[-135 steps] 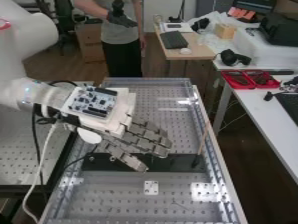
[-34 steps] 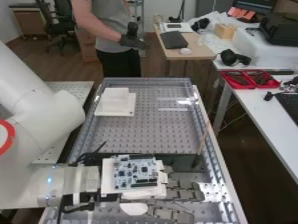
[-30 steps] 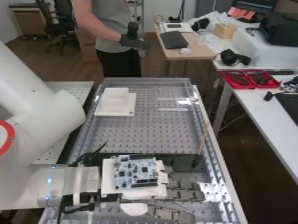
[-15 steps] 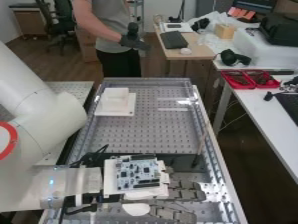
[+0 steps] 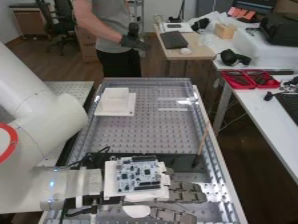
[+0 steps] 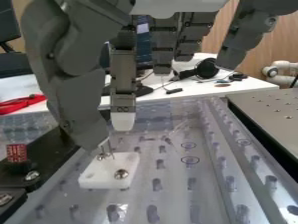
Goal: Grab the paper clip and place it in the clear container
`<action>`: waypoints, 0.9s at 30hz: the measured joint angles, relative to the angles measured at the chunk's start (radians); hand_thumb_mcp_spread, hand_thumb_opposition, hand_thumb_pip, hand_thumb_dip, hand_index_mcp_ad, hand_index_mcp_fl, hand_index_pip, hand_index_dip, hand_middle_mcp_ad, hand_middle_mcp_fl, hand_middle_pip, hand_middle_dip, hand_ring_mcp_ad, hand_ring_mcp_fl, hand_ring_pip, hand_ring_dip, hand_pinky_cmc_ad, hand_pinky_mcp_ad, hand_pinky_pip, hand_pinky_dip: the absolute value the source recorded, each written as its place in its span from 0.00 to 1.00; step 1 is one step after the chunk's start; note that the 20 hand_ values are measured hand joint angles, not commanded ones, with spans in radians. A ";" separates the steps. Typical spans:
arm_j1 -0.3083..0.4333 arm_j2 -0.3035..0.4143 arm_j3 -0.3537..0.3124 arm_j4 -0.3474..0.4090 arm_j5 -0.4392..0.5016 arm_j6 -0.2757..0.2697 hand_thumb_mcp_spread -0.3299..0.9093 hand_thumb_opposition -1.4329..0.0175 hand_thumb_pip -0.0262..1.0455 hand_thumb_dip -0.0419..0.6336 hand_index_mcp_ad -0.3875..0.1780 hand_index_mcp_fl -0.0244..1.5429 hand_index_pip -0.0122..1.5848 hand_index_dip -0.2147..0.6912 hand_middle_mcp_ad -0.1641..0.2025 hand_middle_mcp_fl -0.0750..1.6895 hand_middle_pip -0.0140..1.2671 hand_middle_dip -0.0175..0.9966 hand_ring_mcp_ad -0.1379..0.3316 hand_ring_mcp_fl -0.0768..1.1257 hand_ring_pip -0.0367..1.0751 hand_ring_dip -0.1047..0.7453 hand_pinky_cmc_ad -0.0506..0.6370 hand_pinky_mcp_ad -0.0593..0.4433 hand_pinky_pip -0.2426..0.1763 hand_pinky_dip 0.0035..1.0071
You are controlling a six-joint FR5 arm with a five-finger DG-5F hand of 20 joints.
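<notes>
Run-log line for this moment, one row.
hand: open, fingers extended | over perforated bench | thumb near white block | pickup unconfirmed

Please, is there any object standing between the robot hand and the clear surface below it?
Yes: a small white block with screws sits on the clear surface, close under the hand. The hand may have to go around it. I cannot tell for sure where the paper clip is.
</notes>
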State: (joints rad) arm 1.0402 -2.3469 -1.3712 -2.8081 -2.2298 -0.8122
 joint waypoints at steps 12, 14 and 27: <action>0.000 -0.001 0.000 0.000 0.000 0.005 0.66 0.41 0.53 0.48 0.44 0.29 0.85 0.40 0.66 0.11 0.12 0.19 0.39 0.06 0.12 0.19 0.50 0.58 0.52 0.18; 0.000 -0.002 0.000 0.002 0.001 0.009 0.68 0.41 0.53 0.47 0.42 0.29 0.85 0.40 0.66 0.11 0.12 0.19 0.39 0.06 0.12 0.19 0.50 0.58 0.52 0.18; 0.000 -0.007 0.005 -0.003 0.000 0.010 0.69 0.39 0.52 0.48 0.41 0.31 0.87 0.40 0.67 0.11 0.12 0.19 0.40 0.08 0.12 0.19 0.50 0.58 0.52 0.18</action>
State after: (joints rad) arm 1.0402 -2.3543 -1.3665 -2.8110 -2.2294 -0.8021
